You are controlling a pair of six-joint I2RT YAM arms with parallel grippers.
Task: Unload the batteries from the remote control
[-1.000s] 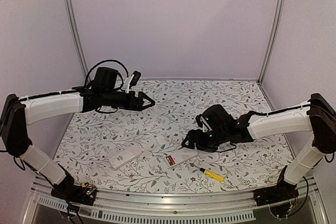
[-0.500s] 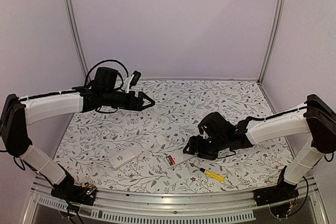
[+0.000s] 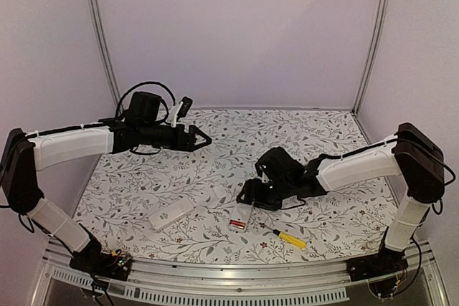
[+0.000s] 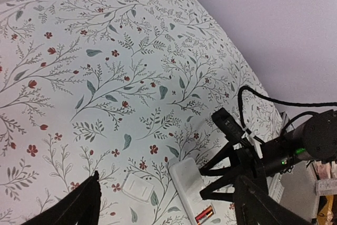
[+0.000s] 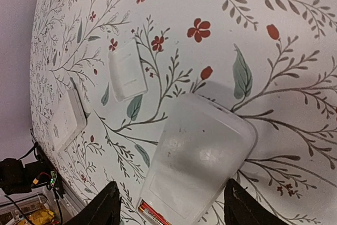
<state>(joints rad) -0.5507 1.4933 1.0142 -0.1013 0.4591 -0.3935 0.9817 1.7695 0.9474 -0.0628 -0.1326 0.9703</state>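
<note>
Both pincers stand open: I see the left pincer (image 3: 201, 137) raised well away, the right pincer (image 3: 246, 195) low, jaws either side of the white plastic remote control (image 5: 200, 151) on the floral surface (image 3: 215, 155). The slim red-orange batteries (image 5: 152, 215) sit in its near-end compartment.

White arm links (image 3: 72, 147), black joints (image 3: 18, 170), looped cables (image 3: 143, 85)
</note>
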